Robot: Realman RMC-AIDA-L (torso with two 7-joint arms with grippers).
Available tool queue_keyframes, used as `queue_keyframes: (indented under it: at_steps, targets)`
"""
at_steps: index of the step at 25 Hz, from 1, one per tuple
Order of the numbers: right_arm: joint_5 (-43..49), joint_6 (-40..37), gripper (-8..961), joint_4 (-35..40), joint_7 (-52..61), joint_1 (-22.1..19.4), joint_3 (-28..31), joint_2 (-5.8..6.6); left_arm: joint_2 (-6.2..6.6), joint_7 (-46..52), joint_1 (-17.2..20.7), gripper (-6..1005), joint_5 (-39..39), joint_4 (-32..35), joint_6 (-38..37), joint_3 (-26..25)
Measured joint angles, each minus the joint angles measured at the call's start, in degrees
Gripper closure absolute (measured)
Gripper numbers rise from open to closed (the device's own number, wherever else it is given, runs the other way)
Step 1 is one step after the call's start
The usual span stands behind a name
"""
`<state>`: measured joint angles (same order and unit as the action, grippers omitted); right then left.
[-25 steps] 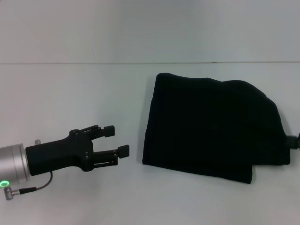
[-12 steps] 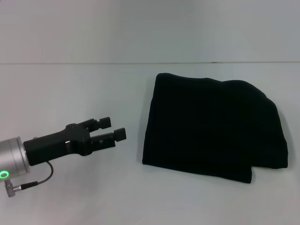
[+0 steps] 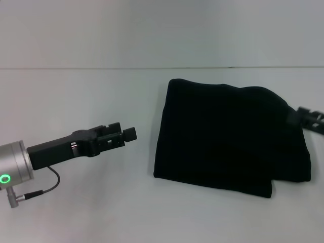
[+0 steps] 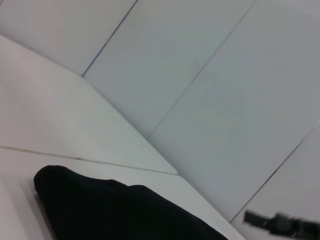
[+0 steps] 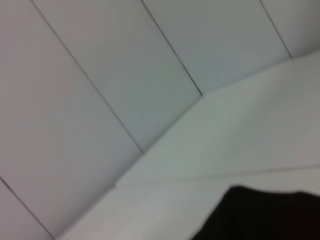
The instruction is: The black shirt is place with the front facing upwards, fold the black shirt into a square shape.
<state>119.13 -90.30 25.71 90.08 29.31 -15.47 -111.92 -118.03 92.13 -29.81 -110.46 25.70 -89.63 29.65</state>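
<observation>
The black shirt (image 3: 230, 136) lies folded into a rough rectangle on the white table (image 3: 76, 96), right of centre. No lettering or label shows. My left gripper (image 3: 123, 133) hovers to the left of the shirt, apart from it, pointing toward it, open and empty. My right gripper (image 3: 310, 119) shows only partly at the right edge, beside the shirt's far right corner. The shirt also shows in the left wrist view (image 4: 110, 210) and the right wrist view (image 5: 265, 215). The right gripper shows far off in the left wrist view (image 4: 282, 223).
A pale panelled wall (image 3: 162, 30) rises behind the table's far edge. A thin cable (image 3: 48, 185) hangs under the left wrist.
My left gripper has risen, rolled and moved slightly toward the table's far edge. My right gripper left view at the right edge, then reappeared higher by the shirt's right corner. The shirt has not moved.
</observation>
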Motion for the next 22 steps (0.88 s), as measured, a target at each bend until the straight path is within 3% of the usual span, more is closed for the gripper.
queue_keyframes:
  at_steps: [5, 11, 18, 22]
  targets:
    - [0.6, 10.8, 189, -0.8, 0.9, 0.5, -6.5, -1.53, 0.19, 1.7, 0.0, 124, -0.1, -0.6, 0.4, -0.1]
    - [0.6, 18.2, 188, -1.9, 1.7, 0.0, -8.9, -1.83, 0.83, 4.4, -0.7, 125, -0.5, -2.1, 0.9, 0.3]
    - [0.6, 19.5, 189, -1.5, 2.2, -0.5, -8.5, -1.18, 0.99, 7.3, -1.4, 124, -0.7, -2.1, 1.0, 0.7]
    - [0.6, 13.1, 189, 1.7, -1.7, -1.4, -8.7, -0.83, 1.71, 16.1, -3.2, 123, -1.5, -2.0, 3.4, 2.2]
